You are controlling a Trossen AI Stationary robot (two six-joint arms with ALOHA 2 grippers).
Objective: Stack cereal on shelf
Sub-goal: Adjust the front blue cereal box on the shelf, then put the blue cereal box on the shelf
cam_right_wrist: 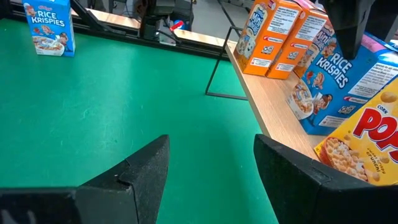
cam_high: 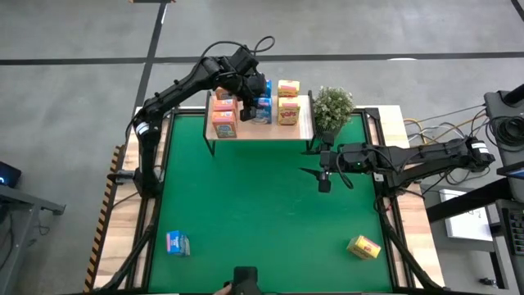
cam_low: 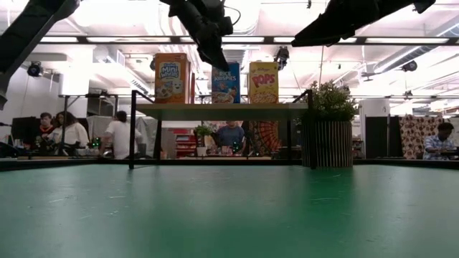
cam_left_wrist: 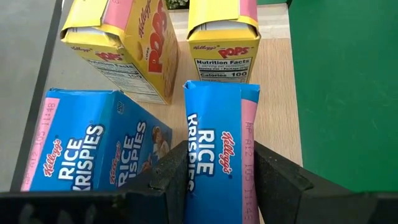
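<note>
Left gripper point(cam_left_wrist: 217, 180) clamped on blue cereal box point(cam_left_wrist: 219, 155) over the shelf point(cam_high: 266, 131) — release tilted, it topples the neighbouring box point(cam_left_wrist: 87, 149). Right gripper point(cam_right_wrist: 208, 168) apart, empty, above the worktop point(cam_high: 262, 213).

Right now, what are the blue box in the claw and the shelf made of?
The blue box looks like thin printed cardboard: folded flaps, glossy print. The shelf looks like pale wood with visible grain, matte, on thin black legs, probably metal.
</note>
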